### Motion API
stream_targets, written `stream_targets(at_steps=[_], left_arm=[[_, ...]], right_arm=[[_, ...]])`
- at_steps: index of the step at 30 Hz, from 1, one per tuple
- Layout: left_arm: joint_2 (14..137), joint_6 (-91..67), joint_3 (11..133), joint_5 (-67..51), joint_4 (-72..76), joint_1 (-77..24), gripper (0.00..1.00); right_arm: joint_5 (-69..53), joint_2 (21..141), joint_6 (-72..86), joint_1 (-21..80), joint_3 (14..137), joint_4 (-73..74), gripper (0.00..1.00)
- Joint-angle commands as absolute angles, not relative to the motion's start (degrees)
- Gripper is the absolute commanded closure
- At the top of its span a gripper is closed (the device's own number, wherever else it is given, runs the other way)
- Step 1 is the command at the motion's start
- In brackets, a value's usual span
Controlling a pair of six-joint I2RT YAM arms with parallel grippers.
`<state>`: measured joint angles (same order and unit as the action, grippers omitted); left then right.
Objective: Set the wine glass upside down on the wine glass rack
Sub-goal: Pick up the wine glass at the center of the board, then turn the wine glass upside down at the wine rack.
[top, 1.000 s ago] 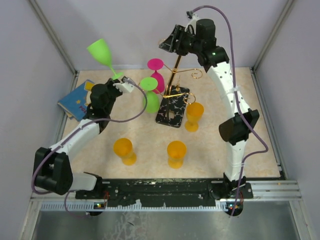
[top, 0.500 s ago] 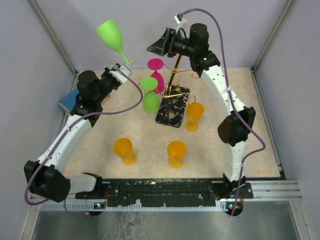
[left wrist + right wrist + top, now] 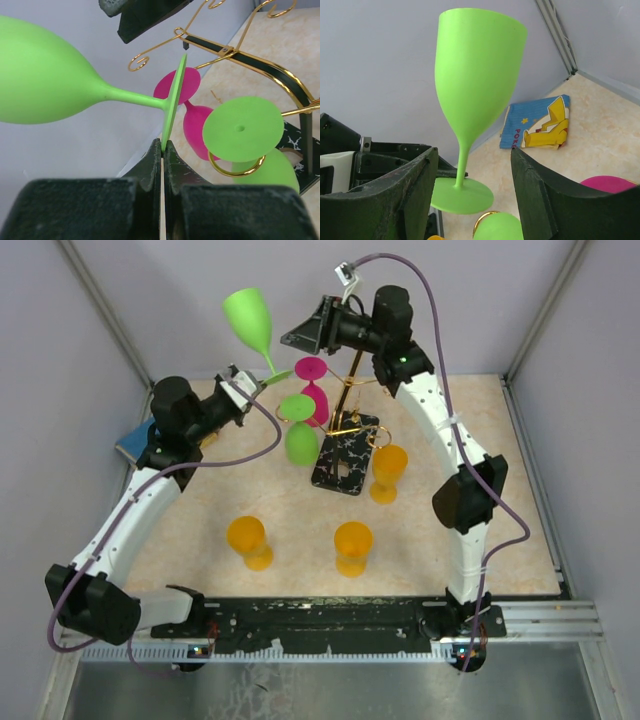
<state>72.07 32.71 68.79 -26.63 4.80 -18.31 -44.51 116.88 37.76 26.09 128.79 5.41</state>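
Only the letters "POK" are readable, on the blue card [image 3: 540,120] which lies on the surface [image 3: 605,125].

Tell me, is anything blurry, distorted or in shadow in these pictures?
Top external view: soft, even light, faint shadows beside the orange glasses on the table. Left wrist view: the left gripper near the lens looks soft, and the held green wine glass looms oversized. Right wrist view: that glass is sharp against the dark right gripper.

Bright, even light, soft shadows on the table [image 3: 430,540]; the left fingers [image 3: 150,170] look slightly blurred close-up.
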Motion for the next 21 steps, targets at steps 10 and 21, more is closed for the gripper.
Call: stream_targets(at_steps=[10,21], left_arm=[[71.28,28.13,71.27,-34.85,7.01,-18.63,1.00],[71.73,26.91,70.55,-36.57,9.85,-18.63,1.00]], right_arm=[[-47.37,116.25,38.59,27.64,130.01,4.92,0.39],[-48.38,116.60,38.42,29.33,129.42,6.16,0.40]])
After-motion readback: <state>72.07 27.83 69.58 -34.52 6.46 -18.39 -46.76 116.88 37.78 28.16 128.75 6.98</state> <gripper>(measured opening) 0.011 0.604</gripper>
